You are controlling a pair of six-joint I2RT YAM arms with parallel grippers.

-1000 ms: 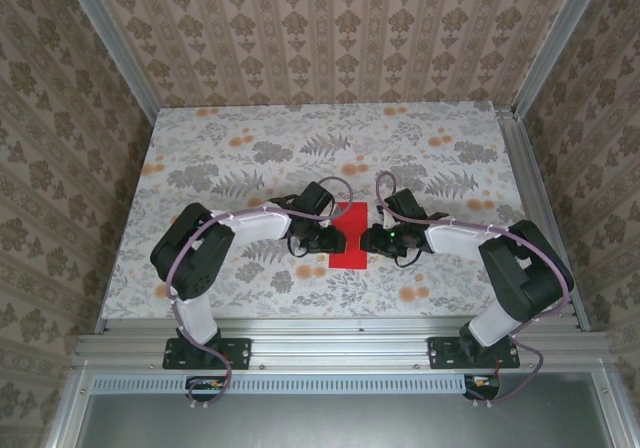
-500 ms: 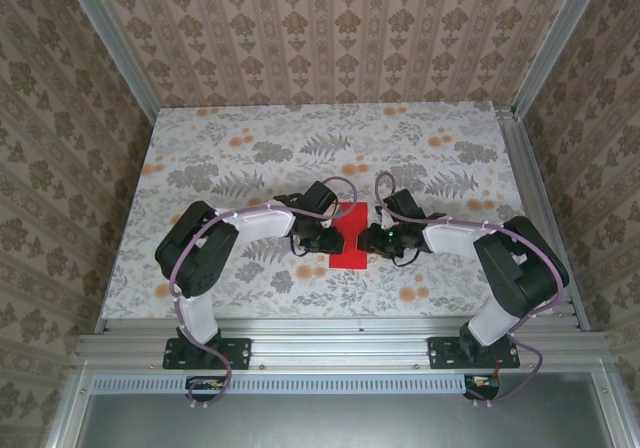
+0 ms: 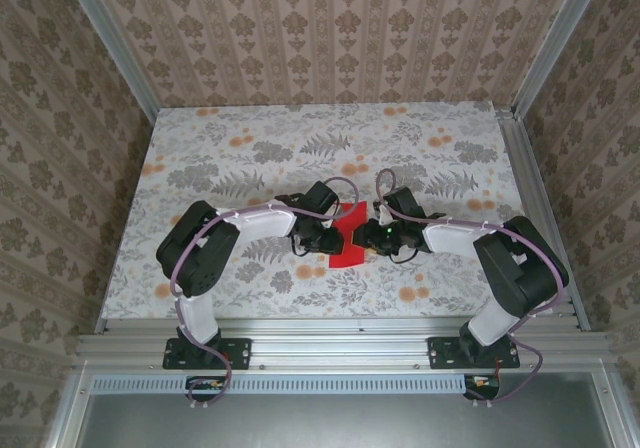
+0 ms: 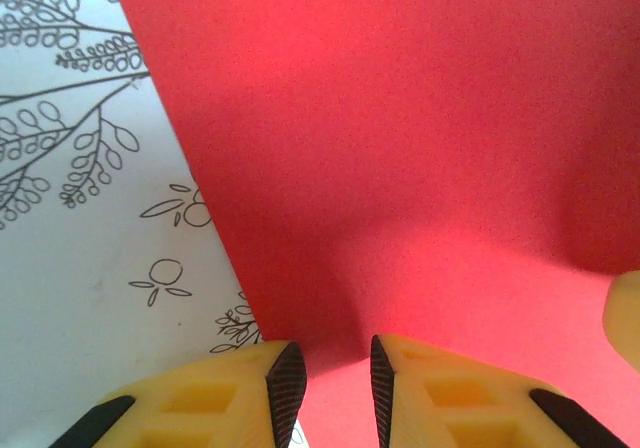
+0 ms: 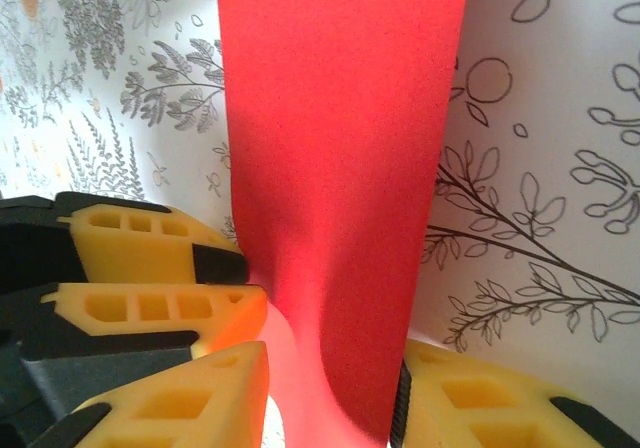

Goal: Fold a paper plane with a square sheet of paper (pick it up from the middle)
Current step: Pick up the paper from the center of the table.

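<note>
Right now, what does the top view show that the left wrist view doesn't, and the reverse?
Top: the left arm, right arm, the table's edges, the walls. Left wrist: black pads close up, a shadowed buckle in the paper running to their gap. Both: the red paper, the left and right end effectors, the floral table.

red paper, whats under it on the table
Floral table shows beside the red paper, pinched by the left gripper; whatever lies beneath its middle is covered.

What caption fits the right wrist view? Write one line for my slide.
Right gripper straddling the thin bright red paper sheet over the floral-patterned table, left gripper's yellow fingers alongside.
</note>
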